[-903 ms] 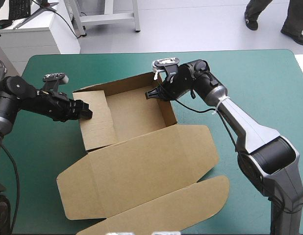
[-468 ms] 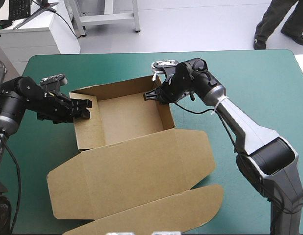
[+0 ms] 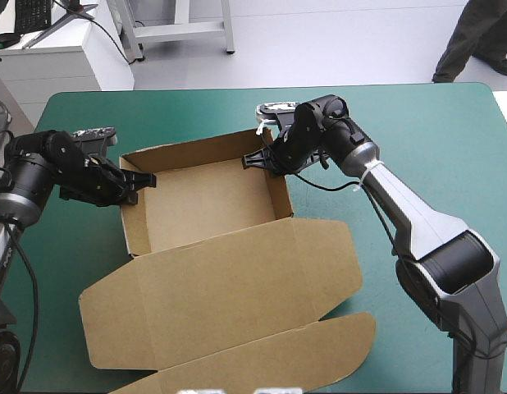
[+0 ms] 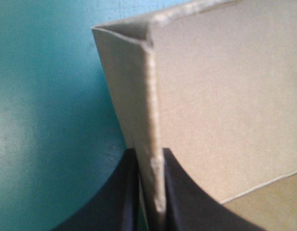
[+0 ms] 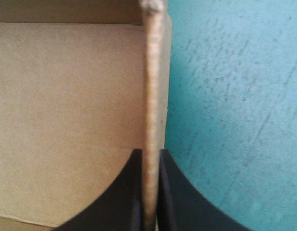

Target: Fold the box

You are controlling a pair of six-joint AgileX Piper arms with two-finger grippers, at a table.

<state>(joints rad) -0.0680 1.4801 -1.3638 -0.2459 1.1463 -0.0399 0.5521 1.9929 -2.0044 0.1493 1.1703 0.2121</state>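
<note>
On the table (image 3: 417,123), centred: you find the box (image 3: 204,197) an open tray, lid flat | left gripper (image 3: 137,182) pinches its left wall | right gripper (image 3: 259,158) pinches its right wall, likely to brace both upright.

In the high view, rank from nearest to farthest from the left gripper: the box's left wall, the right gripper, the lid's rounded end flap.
1. Left wall of the box: pinched in that gripper's jaws.
2. Right gripper: on the opposite wall.
3. Rounded end flap: at the near edge of the table.
</note>
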